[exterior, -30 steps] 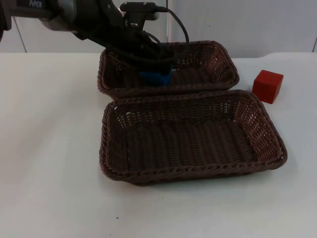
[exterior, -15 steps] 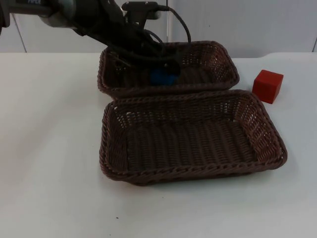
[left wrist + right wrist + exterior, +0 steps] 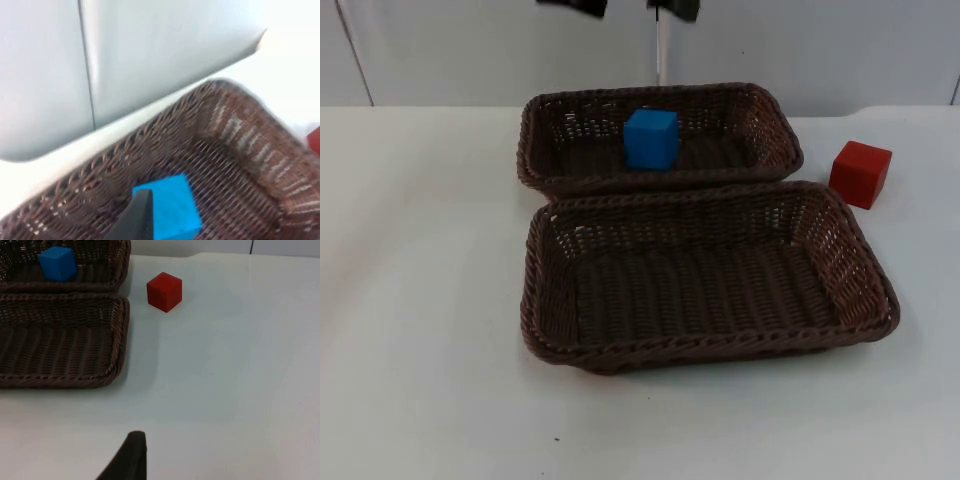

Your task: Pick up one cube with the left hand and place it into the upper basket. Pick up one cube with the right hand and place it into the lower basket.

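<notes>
A blue cube (image 3: 651,137) rests on the floor of the upper basket (image 3: 775,115), free of any grip; it also appears in the left wrist view (image 3: 172,205) and the right wrist view (image 3: 58,263). My left gripper (image 3: 620,6) is open, raised high above the basket's back wall. A red cube (image 3: 861,173) stands on the table right of the upper basket (image 3: 164,291). The lower basket (image 3: 710,345) holds nothing. My right gripper (image 3: 131,460) waits above bare table, well short of the red cube.
The two brown wicker baskets stand edge to edge mid-table. White table top lies open left of them and around the red cube. The grey partition wall (image 3: 820,50) closes off the back.
The left gripper has let go of the blue cube inside the upper basket and risen up and back, almost out of the top view. The cube stays in the basket.
</notes>
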`<state>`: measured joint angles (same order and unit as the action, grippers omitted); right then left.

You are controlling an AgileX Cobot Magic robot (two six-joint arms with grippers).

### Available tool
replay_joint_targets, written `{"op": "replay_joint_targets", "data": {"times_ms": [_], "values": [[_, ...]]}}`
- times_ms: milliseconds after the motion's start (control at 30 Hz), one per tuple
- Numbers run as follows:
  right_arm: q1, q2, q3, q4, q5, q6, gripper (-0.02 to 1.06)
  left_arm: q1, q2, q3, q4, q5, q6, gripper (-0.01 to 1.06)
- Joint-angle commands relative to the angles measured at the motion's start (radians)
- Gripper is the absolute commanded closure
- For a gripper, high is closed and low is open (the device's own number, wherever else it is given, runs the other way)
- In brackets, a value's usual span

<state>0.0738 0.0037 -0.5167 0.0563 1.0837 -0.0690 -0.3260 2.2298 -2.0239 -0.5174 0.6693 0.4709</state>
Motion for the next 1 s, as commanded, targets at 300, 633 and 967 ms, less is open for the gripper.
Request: {"op": "replay_joint_targets", "data": {"times_ms": [300, 633, 967], "values": [[-0.009, -0.004, 0.002, -0.001, -0.004, -0.006, -0.01, 0.002, -0.158, -0.005, 0.003, 0.137, -0.007, 0.04], [-0.009, -0.004, 0.002, -0.001, -0.004, -0.006, -0.01, 0.002, -0.240, 0.016, 0.023, 0.232, -0.007, 0.04], [-0.009, -0.004, 0.002, -0.001, -0.004, -0.003, -0.01, 0.002, -0.426, 0.300, 0.030, 0.105, -0.005, 0.04]]}}
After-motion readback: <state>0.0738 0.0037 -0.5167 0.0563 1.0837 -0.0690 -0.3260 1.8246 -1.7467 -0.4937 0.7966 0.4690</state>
